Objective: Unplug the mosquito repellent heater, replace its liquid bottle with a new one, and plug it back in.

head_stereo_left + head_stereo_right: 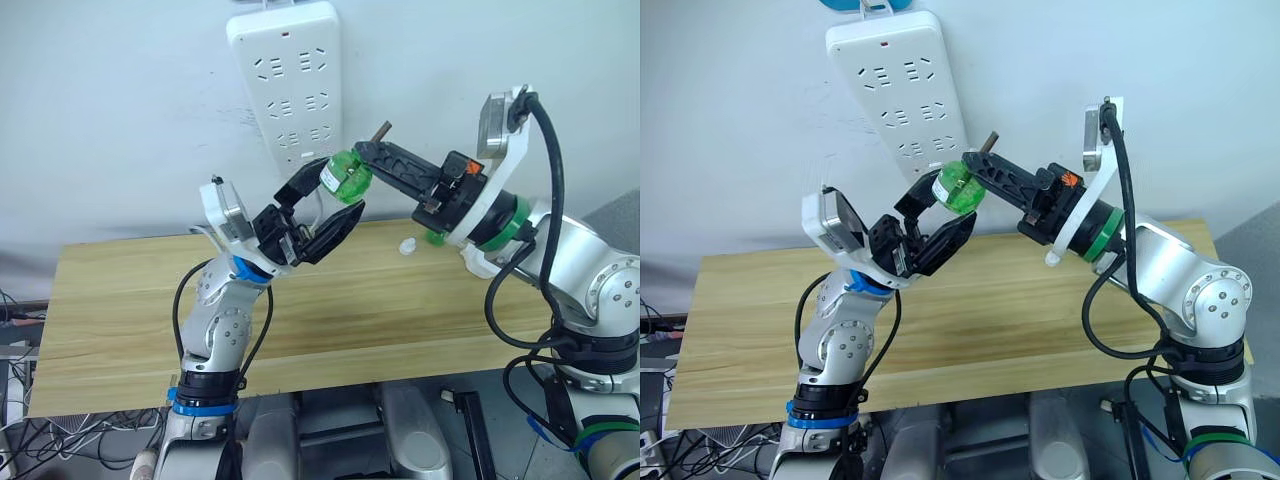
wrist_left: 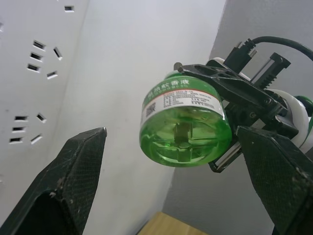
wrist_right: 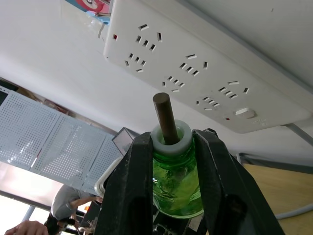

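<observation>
I had the right gripper (image 1: 368,152) clamped on the capless translucent green bottle (image 1: 345,178); the left gripper (image 1: 325,208) gaped wide at its seven o'clock.

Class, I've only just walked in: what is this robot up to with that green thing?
The right gripper is shut on a capless green bottle with a brown wick, holding it in the air in front of the white power strip. The left gripper is open, its fingers on either side of the bottle's base, not yet closed. A small whitish cap lies on the wooden table.
</observation>
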`<action>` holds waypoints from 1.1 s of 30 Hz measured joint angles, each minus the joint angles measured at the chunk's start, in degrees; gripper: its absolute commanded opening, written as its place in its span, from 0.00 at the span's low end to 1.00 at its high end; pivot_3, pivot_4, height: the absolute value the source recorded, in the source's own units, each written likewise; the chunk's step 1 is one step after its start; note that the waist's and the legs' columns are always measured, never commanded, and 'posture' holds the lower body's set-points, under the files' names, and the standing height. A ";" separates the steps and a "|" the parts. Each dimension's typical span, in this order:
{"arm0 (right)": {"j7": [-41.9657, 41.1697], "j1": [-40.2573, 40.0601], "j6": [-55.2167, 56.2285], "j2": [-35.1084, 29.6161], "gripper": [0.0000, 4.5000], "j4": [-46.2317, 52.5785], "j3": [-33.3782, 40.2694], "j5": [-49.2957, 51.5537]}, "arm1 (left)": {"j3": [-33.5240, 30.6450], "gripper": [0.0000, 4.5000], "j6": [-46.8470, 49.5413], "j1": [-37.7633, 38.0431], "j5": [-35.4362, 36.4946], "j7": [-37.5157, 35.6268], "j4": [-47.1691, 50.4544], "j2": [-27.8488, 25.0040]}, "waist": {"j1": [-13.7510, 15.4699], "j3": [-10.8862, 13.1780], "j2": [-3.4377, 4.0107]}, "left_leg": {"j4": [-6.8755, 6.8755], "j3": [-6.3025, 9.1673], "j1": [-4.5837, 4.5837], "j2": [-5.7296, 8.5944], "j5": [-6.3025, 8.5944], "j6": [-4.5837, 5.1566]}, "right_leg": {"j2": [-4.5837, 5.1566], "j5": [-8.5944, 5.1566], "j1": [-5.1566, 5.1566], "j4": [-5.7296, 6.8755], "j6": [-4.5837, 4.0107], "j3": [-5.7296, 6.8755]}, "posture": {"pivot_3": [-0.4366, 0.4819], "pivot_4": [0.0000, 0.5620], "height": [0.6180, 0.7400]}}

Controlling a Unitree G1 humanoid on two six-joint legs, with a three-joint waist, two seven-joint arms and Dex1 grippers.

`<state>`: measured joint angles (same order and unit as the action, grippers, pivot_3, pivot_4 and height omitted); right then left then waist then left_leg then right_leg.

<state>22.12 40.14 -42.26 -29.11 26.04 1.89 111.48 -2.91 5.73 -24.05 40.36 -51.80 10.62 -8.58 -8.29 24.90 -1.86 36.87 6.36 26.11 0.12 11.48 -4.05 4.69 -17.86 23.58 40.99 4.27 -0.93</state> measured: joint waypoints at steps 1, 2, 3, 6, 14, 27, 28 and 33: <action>0.09 0.00 0.14 0.00 0.19 0.00 0.00 0.00 | 0.12 1.00 -0.01 -0.07 0.00 0.04 -0.08 0.07 | 0.00 0.00 0.00 | 0.00 0.00 0.00 0.00 0.00 0.00 | 0.00 0.00 0.00 0.00 0.00 0.00 | 0.17 0.69 0.92; 0.20 0.00 0.30 0.00 0.19 0.00 -0.01 0.00 | 0.19 1.00 -0.01 -0.22 0.00 0.07 -0.14 0.23 | 0.00 0.00 0.00 | 0.00 0.00 0.00 0.00 0.00 0.00 | 0.00 0.00 0.00 0.00 0.00 0.00 | 0.17 0.69 0.92; 0.31 0.00 0.38 0.00 0.19 0.00 -0.05 0.00 | 0.20 1.00 -0.04 -0.38 0.00 0.09 -0.17 0.51 | 0.00 0.00 0.00 | 0.00 0.00 0.00 0.00 0.00 0.00 | 0.00 0.00 0.00 0.00 0.00 0.00 | 0.17 0.69 0.92; 0.37 0.00 0.44 0.00 0.19 0.07 -0.44 0.00 | 0.23 0.91 -0.05 -0.44 0.02 0.17 -0.17 0.94 | -0.01 0.00 0.00 | 0.00 0.00 0.00 0.00 0.00 0.00 | 0.00 0.00 0.00 -0.01 0.00 0.00 | 0.17 0.69 0.92; 0.37 0.00 0.56 -0.27 0.19 0.15 -0.87 0.01 | 0.29 0.68 0.02 -1.67 0.08 1.00 -0.50 1.35 | -0.02 0.00 0.00 | 0.00 0.00 0.02 0.01 0.00 0.00 | 0.00 0.00 0.00 -0.02 0.00 0.00 | 0.17 0.69 0.92; 0.37 0.00 0.79 -0.83 0.19 0.15 -0.92 0.00 | 0.46 0.50 0.11 -2.21 0.09 0.81 -0.60 1.60 | -0.02 0.00 0.00 | 0.00 0.00 0.02 0.01 0.00 0.00 | 0.00 0.00 0.00 -0.04 0.01 0.00 | 0.17 0.68 0.92; 0.37 -0.01 0.80 -0.83 0.19 0.15 -0.93 0.00 | 0.46 0.50 0.12 -2.21 0.09 0.81 -0.60 1.58 | -0.01 0.00 0.00 | 0.00 0.00 0.02 0.01 0.00 0.00 | 0.00 0.00 0.00 -0.03 0.01 0.00 | 0.17 0.68 0.92; 0.39 0.00 0.84 -0.83 0.26 0.14 -0.98 0.00 | 0.46 0.50 0.11 -2.22 0.09 0.81 -0.60 1.51 | -0.01 0.00 0.00 | 0.00 0.00 0.02 0.01 0.00 0.00 | 0.00 0.00 0.00 -0.04 0.01 0.00 | 0.17 0.68 0.92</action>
<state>22.51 40.14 -41.42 -29.94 26.19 0.90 111.48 -2.46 5.84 -26.26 40.45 -51.00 10.02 -7.08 -8.30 24.90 -1.86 36.87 6.36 26.13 0.13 11.48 -4.04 4.69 -17.86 23.58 40.95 4.28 -0.93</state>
